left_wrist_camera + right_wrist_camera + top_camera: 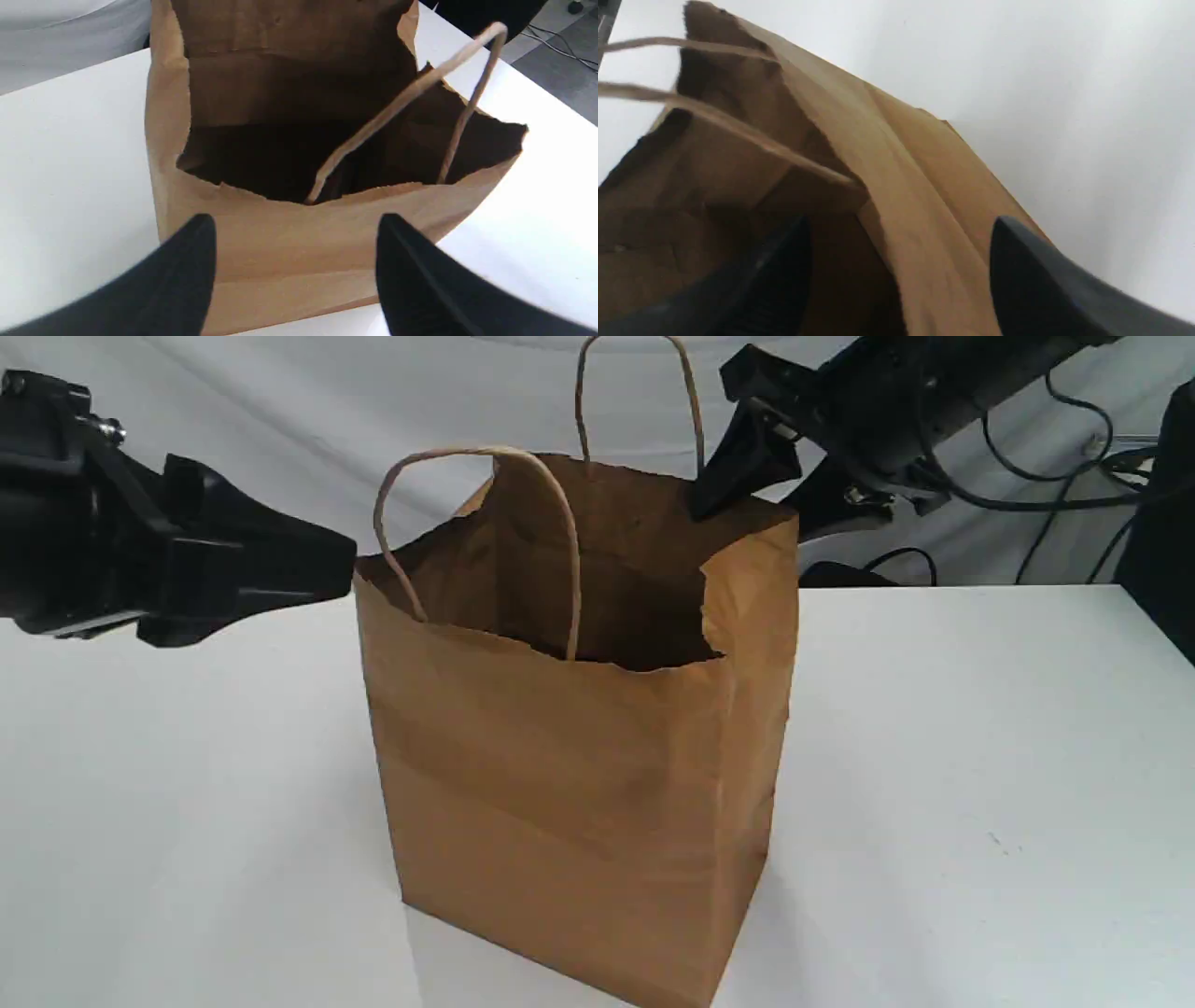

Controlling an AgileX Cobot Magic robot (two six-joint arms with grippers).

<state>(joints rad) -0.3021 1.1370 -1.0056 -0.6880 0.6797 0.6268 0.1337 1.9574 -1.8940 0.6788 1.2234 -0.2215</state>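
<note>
White table [980, 756], plain and flat, and standing upright near its middle is one brown paper bag [560, 784], mouth wide open, base sitting flat on the surface.

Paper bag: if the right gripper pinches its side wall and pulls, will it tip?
Probably floppy: the paper bag has a torn, creased rim, so the wall that the right gripper straddles would likely buckle. Tall, open, with nothing visible inside, it looks light and may slide or tip.

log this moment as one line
paper bag upright, mouth open, on white table | left gripper: open, at bag's side wall | right gripper: open, straddling opposite rim
</note>
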